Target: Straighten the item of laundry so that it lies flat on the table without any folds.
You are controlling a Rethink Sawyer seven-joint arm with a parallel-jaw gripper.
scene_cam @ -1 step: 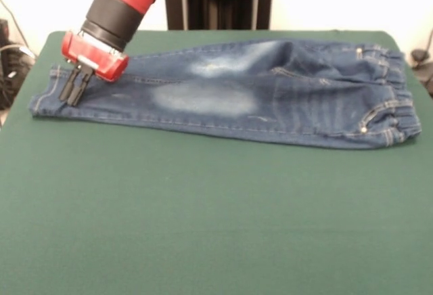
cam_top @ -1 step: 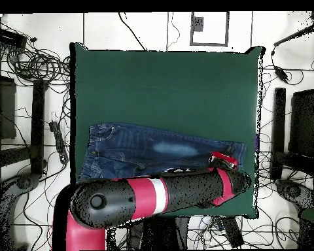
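The item of laundry (scene_cam @ -1 step: 270, 92), a small pair of dark blue jeans with pale thigh patches, lies stretched across the far part of the green table (scene_cam @ -1 step: 203, 220). Its gathered waistband (scene_cam @ -1 step: 396, 105) is at the right and its leg hems are at the left. My gripper (scene_cam @ -1 step: 73, 91) hangs over the left hem, shut, with its black fingertips (scene_cam @ -1 step: 67, 92) down on the denim. No cloth is lifted there. In the overhead view the jeans (cam_top @ -1 step: 159, 149) lie along the table's (cam_top @ -1 step: 159, 78) lower half. The gripper (cam_top @ -1 step: 224, 159) is at their right end, and my arm (cam_top @ -1 step: 179, 189) hides their lower edge.
Cables and black stands (cam_top @ -1 step: 29, 98) surround the table on the floor. A bundle of cables (scene_cam @ -1 step: 10, 58) sits beyond the table's left edge in the front view. The jeans' hems lie close to the table's left edge.
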